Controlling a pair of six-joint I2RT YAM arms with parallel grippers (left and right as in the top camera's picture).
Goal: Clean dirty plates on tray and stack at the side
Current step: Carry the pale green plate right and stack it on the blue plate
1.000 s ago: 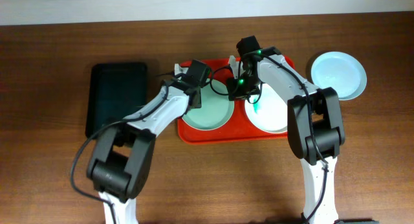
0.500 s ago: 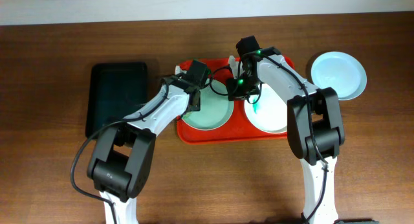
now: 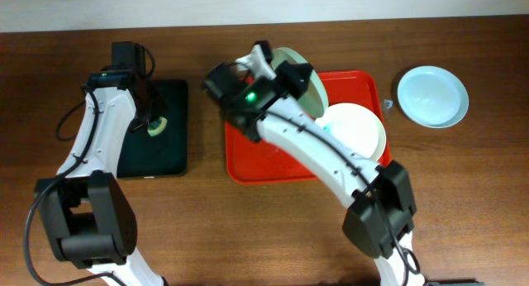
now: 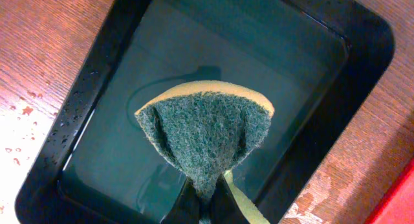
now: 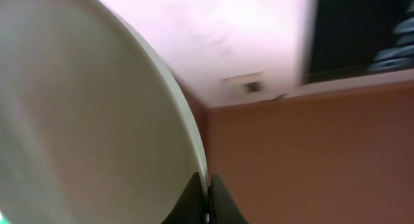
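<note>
My left gripper (image 3: 154,123) is shut on a green and yellow sponge (image 4: 204,136) and holds it over the black tray (image 3: 173,158). My right gripper (image 3: 285,73) is shut on the rim of a pale plate (image 3: 309,88) and holds it tilted on edge above the back of the red tray (image 3: 273,166). In the right wrist view the plate (image 5: 84,120) fills the left side, its rim between the fingers (image 5: 207,193). A second white plate (image 3: 357,135) lies on the right of the red tray. A third pale-mint plate (image 3: 432,97) lies on the table at the far right.
The black tray (image 4: 97,75) holds a thin film of water under the sponge. The left half of the red tray is bare. The right arm stretches across the red tray from the front. Brown table surrounds both trays.
My left arm has swung from the red tray to the black tray with the sponge. My right gripper has lifted the left plate off the red tray and tilted it up.
</note>
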